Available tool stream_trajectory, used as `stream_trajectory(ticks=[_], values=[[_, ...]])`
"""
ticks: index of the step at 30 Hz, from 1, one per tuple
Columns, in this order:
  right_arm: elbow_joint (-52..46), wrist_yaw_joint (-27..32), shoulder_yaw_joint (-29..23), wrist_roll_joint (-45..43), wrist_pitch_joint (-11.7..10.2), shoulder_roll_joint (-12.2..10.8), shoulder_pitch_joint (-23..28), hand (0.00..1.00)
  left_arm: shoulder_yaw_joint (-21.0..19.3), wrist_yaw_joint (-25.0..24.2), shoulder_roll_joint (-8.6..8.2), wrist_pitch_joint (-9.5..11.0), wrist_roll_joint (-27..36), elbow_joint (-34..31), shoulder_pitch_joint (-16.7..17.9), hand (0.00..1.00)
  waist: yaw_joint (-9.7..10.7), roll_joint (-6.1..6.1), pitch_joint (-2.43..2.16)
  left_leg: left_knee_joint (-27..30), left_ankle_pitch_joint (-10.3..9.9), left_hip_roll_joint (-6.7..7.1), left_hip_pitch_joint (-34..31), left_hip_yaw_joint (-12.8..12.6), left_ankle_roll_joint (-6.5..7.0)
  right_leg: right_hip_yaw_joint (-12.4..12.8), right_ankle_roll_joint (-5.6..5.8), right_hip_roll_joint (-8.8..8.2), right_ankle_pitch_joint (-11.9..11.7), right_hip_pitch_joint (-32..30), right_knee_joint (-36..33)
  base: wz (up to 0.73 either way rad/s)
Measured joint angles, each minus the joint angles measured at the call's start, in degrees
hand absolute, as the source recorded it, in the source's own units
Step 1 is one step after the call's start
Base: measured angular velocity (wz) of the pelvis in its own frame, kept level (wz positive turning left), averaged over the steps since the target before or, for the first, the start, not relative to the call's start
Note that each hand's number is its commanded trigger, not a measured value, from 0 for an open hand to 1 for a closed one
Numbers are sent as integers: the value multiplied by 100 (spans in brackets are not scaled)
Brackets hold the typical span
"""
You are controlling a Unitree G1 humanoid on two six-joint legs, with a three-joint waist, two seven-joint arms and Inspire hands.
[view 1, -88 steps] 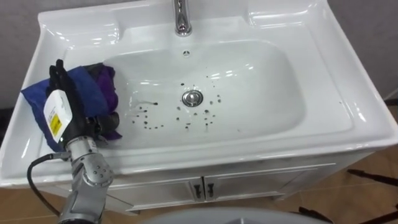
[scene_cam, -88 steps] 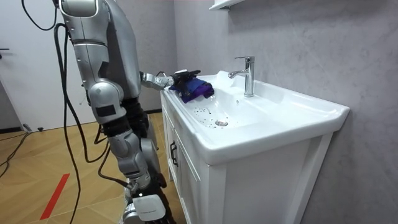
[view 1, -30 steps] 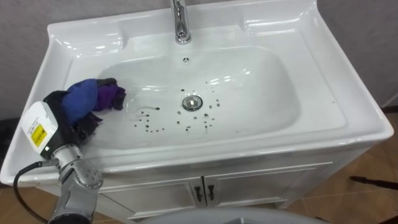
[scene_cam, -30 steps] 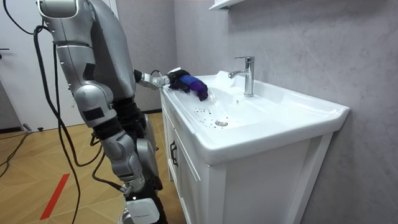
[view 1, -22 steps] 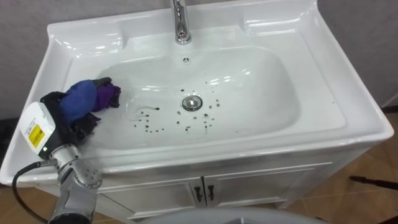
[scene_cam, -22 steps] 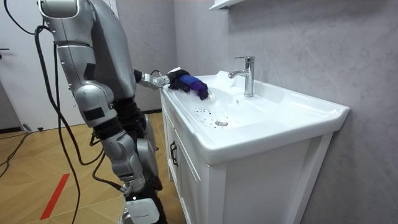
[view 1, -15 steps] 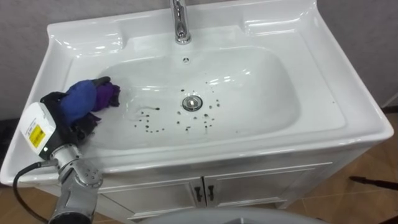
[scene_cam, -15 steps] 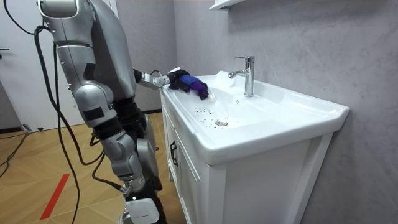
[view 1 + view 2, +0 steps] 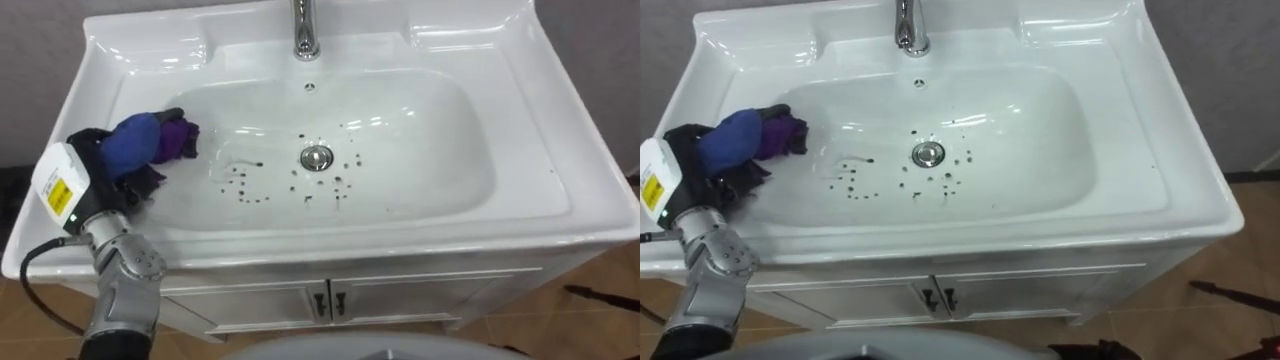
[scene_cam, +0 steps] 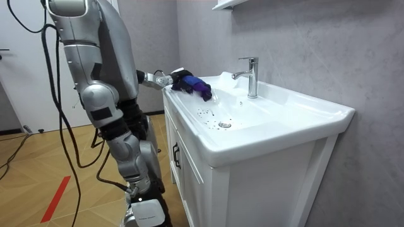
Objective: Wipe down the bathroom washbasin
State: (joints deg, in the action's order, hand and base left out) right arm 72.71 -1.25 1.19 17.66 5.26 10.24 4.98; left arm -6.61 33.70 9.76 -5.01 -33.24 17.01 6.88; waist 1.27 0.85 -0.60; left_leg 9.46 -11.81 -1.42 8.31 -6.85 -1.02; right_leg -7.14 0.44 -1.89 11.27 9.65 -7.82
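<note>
Basin (image 9: 585, 190) specks (image 9: 308, 197) are found rightward of the cloth (image 9: 135, 140), which is clutched by the left hand (image 9: 92, 150).

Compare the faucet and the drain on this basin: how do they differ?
The faucet stands upright on the back ledge of the basin, while the drain lies flat in the bottom of the bowl. The faucet is a tall spout, and the drain is a small round disc. Dark specks are scattered around the drain, with none at the faucet's base. Both are shiny metal and sit roughly on the basin's middle line.
</note>
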Motion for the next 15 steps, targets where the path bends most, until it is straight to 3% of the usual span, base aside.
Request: stream_trajectory(ticks=[7, 15], values=[[43, -15, -33, -1, -261, -38, 26, 0, 59, -208, -3, 5, -20, -956, -76, 100, 101, 35, 81, 5, 0, 1, -172, 90, 0, -64, -3, 0, -20, -133, 7, 4], [167, -17, -36, 12, -406, -28, 10, 0, 228, -493, -9, 36, -271, -1194, -83, 100, 227, 117, 81, 2, 0, -5, -166, 83, 0, -43, -3, 5, -20, -131, 13, -1]])
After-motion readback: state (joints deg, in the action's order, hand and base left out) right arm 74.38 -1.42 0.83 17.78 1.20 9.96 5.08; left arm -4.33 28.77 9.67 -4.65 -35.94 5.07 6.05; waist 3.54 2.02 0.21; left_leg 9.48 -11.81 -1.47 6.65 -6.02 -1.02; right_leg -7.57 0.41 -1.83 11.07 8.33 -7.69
